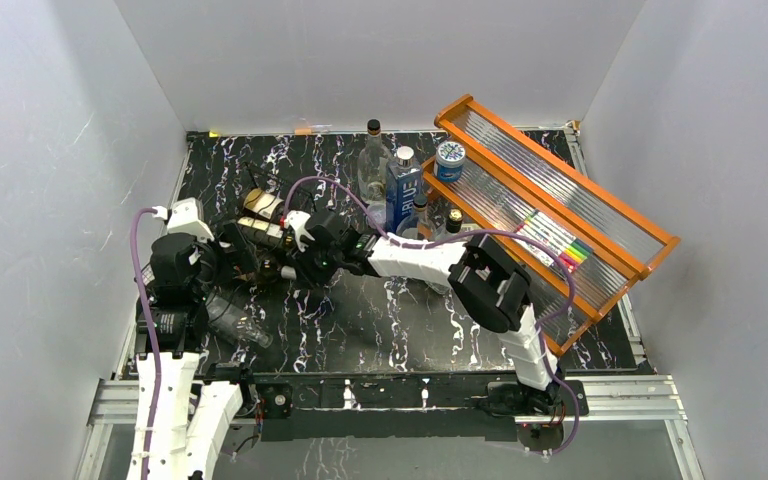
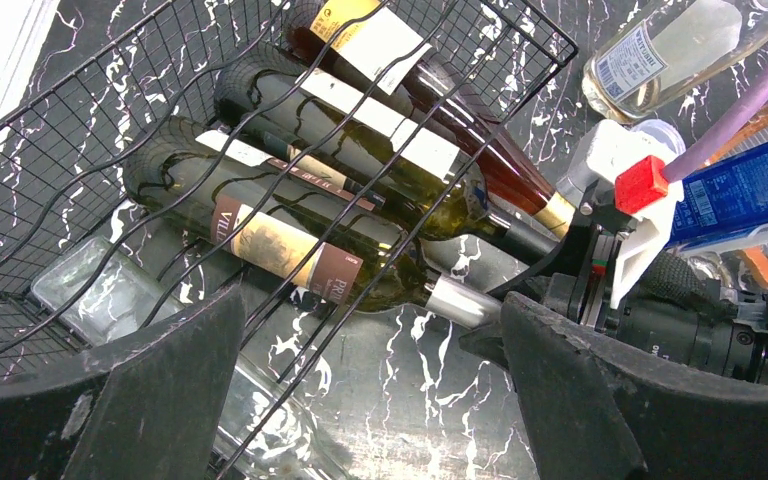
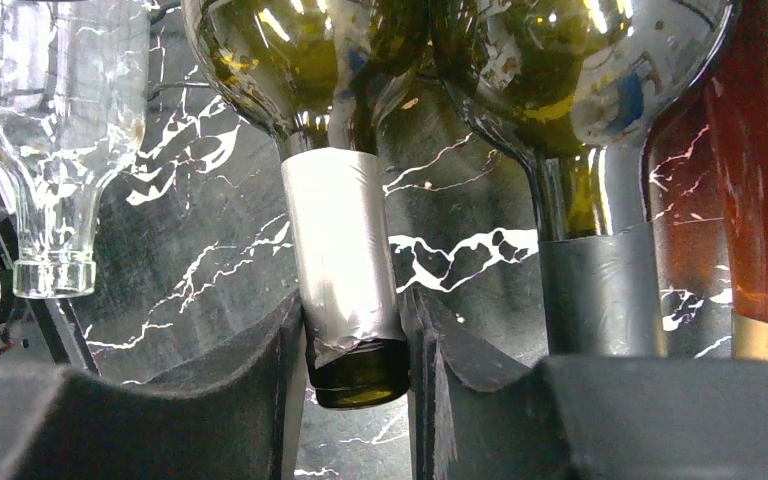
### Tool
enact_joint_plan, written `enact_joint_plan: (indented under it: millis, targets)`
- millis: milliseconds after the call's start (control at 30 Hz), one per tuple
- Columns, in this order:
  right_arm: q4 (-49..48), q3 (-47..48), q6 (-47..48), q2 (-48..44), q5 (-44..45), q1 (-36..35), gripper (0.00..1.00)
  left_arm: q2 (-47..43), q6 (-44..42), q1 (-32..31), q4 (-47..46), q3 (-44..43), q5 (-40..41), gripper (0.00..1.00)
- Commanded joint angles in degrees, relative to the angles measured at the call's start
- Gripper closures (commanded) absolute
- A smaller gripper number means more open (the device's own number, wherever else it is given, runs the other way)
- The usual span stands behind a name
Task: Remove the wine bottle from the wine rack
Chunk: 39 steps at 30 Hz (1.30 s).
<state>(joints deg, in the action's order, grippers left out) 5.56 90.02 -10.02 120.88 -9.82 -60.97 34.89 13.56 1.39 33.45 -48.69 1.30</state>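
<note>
Clenched on the bottle [image 3: 340,220] at its silver-foiled neck, my right pincer [image 3: 355,345] holds it lying in the rack [image 2: 110,110], beside a neighbour [image 3: 600,290]. Pulled crooked, its shoulder could snag wire, or the foil slip. At my wrist its body is cut off; my left pincer [image 2: 370,400] gapes empty.

Robotics lab test cell: plain white panels [image 1: 380,60] enclose a black marbled table [image 1: 400,322], left arm [image 1: 165,410] and right arm [image 1: 415,258] bolted to an aluminium rail [image 1: 620,397]
</note>
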Motion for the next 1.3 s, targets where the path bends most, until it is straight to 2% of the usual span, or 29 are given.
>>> enact_joint_plan:
  millis: [0,100,233,467,633,800,967,1267]
  targets:
    - [-3.8,3.7,2.6,1.0,7.6,3.0,0.88,0.0,0.1,-0.2,-0.6,0.2,0.9,0.02]
    - [-2.2,2.5,1.6,-0.9,5.0,2.6,0.9,0.4,0.1,-0.2,-0.8,0.4,0.2,0.02]
    - [1.9,0.2,-1.4,-4.7,2.3,1.3,1.0,0.8,-0.2,-0.2,-1.3,0.7,-1.4,0.02]
    - [8.9,-6.3,-4.1,-13.5,-4.2,0.4,1.0,1.6,-0.3,-0.2,-1.8,0.9,-3.2,0.02]
    - [15.5,-9.5,-4.2,-19.9,-3.3,0.4,1.0,1.9,-0.5,-0.2,-2.3,1.1,-4.9,0.02]
    - [26.4,-8.5,-4.3,-25.7,-3.1,0.5,1.0,3.2,-1.3,-0.6,-4.2,1.7,-12.9,0.02]
    - [34.7,-8.0,-4.2,-31.5,-0.4,0.5,1.0,5.0,-1.2,-1.6,-7.3,2.4,-24.2,0.02]
    - [44.4,-10.6,-4.8,-42.7,6.7,1.1,1.0,5.0,5.3,-3.8,-20.6,7.6,-46.3,0.04]
